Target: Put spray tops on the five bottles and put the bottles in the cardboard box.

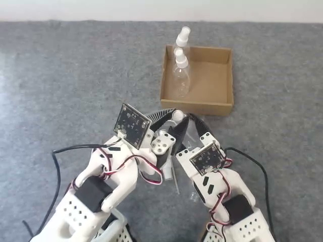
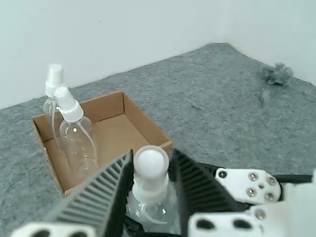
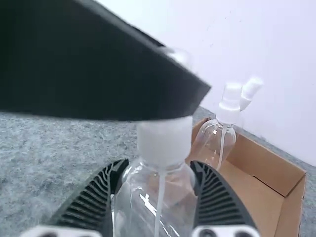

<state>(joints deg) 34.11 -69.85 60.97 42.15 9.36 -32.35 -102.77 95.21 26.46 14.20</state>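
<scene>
Nearest, the right end effector (image 3: 157, 170) is clamped around the clear bottle (image 3: 148, 202), and the left end effector (image 2: 150, 160) pinches the white spray top (image 3: 163, 140) sitting on its neck, so this capping looks under way. Beyond, a capped bottle (image 1: 180, 75) and a second capped bottle (image 1: 182, 36) stand in the cardboard box (image 1: 222, 80), leaving three of five, this one included, to box.

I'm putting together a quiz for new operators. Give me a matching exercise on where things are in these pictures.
1 left tool
2 right tool
3 capped bottles

A standing in the cardboard box
B closed on the spray top
C closed on the bottle under that top

Pairs: 1-B, 2-C, 3-A
</scene>
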